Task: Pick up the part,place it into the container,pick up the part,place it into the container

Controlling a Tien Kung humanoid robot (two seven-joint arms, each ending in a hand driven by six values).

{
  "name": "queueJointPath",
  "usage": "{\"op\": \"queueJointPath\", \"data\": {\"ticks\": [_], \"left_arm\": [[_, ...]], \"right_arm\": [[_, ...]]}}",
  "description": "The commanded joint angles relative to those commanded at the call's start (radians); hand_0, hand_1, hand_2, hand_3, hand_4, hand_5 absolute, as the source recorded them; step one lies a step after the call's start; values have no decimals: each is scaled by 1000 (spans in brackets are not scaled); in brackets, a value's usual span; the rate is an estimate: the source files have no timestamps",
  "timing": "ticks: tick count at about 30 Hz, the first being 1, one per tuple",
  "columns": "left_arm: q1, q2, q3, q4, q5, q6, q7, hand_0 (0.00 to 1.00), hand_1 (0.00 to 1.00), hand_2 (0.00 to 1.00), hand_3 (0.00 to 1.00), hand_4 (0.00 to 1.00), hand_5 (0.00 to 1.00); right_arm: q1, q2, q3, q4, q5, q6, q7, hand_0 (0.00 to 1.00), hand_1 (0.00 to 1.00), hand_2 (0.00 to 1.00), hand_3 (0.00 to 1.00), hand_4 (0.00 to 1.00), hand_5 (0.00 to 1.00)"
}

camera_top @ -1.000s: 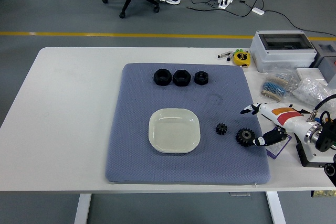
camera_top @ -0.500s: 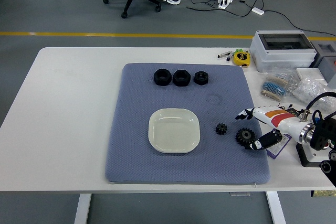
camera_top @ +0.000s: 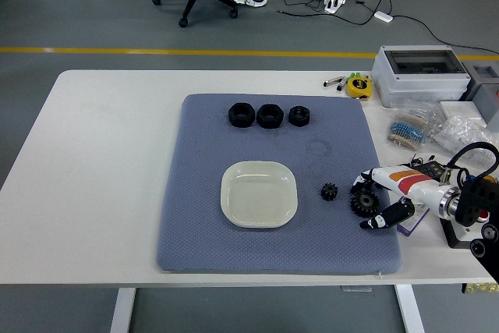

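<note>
On the blue mat (camera_top: 234, 247), right of the empty white dish (camera_top: 258, 193), lie two black gears: a small gear (camera_top: 328, 191) and a larger gear (camera_top: 362, 203). Right hand (camera_top: 380, 197) brackets the larger gear, fingers spread, not yet closed on it; contact cannot be confirmed. Judged rigid, light, toothed rim giving fair purchase; pinch across opposite teeth. Three black nuts (camera_top: 268, 115) sit near the mat's far edge.
</note>
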Motion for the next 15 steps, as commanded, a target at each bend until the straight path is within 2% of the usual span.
{"op": "queueJointPath", "data": {"ticks": [2, 3, 14, 15], "left_arm": [[0, 0, -1, 0, 1, 0, 0, 706, 693, 703, 561, 655, 597], [-1, 0, -1, 0, 3, -1, 1, 705, 691, 697, 561, 650, 594], [-1, 0, -3, 0, 8, -1, 2, 705, 688, 692, 562, 647, 592], [-1, 0, -3, 0, 8, -1, 2, 704, 686, 685, 561, 642, 588]], "right_arm": [[1, -2, 0, -2, 0, -1, -1, 362, 493, 559, 560, 683, 158], [2, -3, -1, -3, 0, -2, -1, 317, 465, 535, 545, 590, 137], [10, -7, -5, -27, -7, 6, -2, 311, 455, 528, 541, 557, 133], [10, -8, -5, -27, -7, 6, -2, 260, 425, 509, 532, 508, 113]]}}
